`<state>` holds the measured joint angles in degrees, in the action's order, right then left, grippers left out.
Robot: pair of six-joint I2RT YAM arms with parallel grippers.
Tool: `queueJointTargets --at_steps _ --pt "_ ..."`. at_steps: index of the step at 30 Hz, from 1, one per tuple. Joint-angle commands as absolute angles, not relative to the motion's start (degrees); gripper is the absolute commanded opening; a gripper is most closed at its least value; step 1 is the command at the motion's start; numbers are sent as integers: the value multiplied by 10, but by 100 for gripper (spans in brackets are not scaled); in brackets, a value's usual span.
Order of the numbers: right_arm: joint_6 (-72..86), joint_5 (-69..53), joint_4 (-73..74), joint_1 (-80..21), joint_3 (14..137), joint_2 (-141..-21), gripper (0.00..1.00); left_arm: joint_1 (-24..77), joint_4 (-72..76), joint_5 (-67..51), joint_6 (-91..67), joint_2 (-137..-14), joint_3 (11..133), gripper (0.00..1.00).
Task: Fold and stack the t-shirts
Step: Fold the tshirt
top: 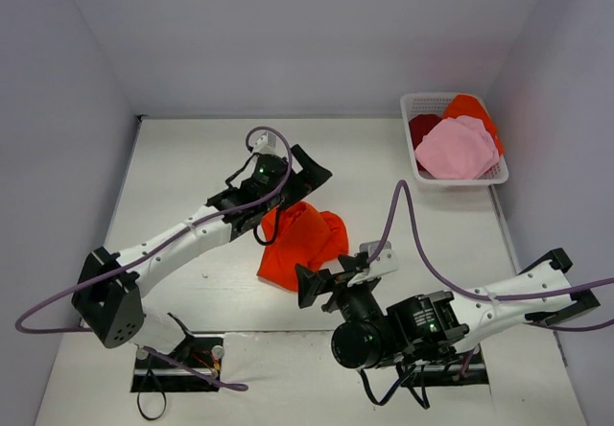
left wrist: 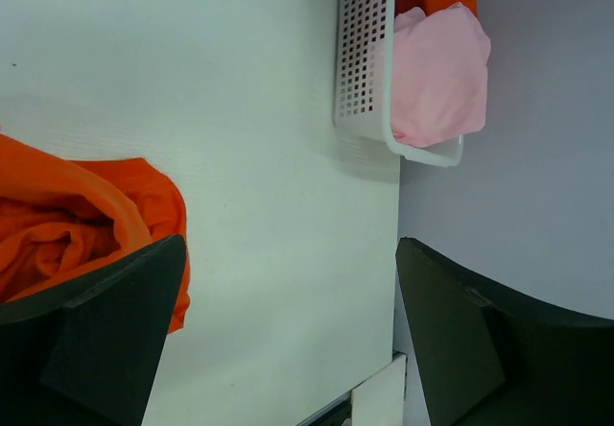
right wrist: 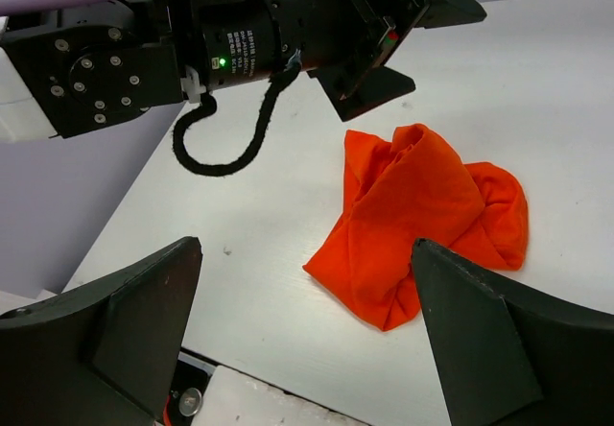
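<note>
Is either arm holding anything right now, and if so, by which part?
Nothing is held. The left gripper and right gripper are both open; the orange t-shirt lies crumpled on the table, ungripped.

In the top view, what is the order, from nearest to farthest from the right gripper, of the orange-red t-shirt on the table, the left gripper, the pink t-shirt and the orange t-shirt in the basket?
Measured from the right gripper:
1. The orange-red t-shirt, crumpled on the table just beyond its fingers.
2. The left gripper, at that shirt's far side.
3. The pink t-shirt, in the basket at the far right.
4. The orange t-shirt, at the basket's back.
</note>
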<state>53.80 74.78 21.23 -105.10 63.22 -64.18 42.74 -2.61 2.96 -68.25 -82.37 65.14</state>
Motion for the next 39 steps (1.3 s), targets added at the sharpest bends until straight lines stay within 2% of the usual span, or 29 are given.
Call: queueJointTargets --at_steps 1,24,39 --pt "551 793 197 -1056 651 -643 88 425 -75 47 -655 -824 670 86" --pt "570 791 195 -1056 627 -631 88 430 -10 40 -722 -783 547 86" --pt "588 792 195 -1055 602 -627 88 442 94 5 -759 -895 563 86"
